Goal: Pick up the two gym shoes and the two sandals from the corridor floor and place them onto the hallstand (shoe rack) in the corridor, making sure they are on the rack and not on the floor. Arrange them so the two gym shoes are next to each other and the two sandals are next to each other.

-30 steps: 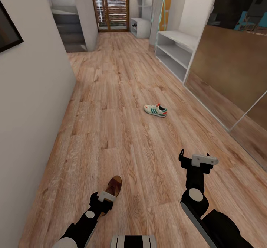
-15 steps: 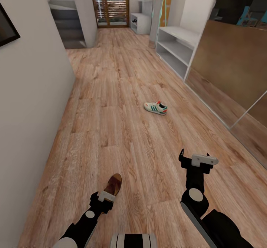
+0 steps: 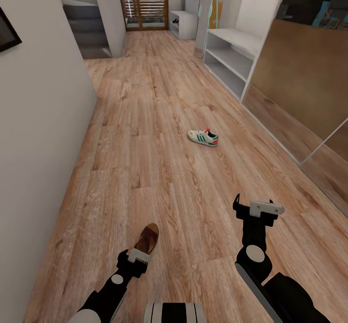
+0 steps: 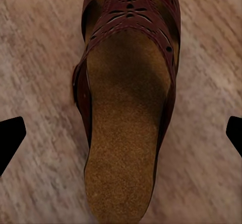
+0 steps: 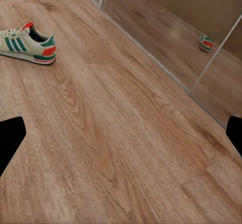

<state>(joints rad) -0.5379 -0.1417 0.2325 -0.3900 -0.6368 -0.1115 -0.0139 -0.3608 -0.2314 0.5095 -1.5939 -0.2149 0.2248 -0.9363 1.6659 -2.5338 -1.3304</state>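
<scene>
One sandal (image 4: 128,108) lies lengthwise between the spread left tool (image 4: 121,133), toe pointing away.

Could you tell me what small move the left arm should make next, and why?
Probably lower the left gripper straight down onto the sandal: its fingertips sit wide apart on either side of the sandal, which lies on the floor, so a short descent should allow closing on it.

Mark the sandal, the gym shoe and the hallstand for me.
sandal (image 4: 126,133): left wrist view, on its tan footbed.
gym shoe (image 3: 203,137): head view, on its green-striped side.
hallstand (image 3: 237,40): head view, on its flat top.
</scene>
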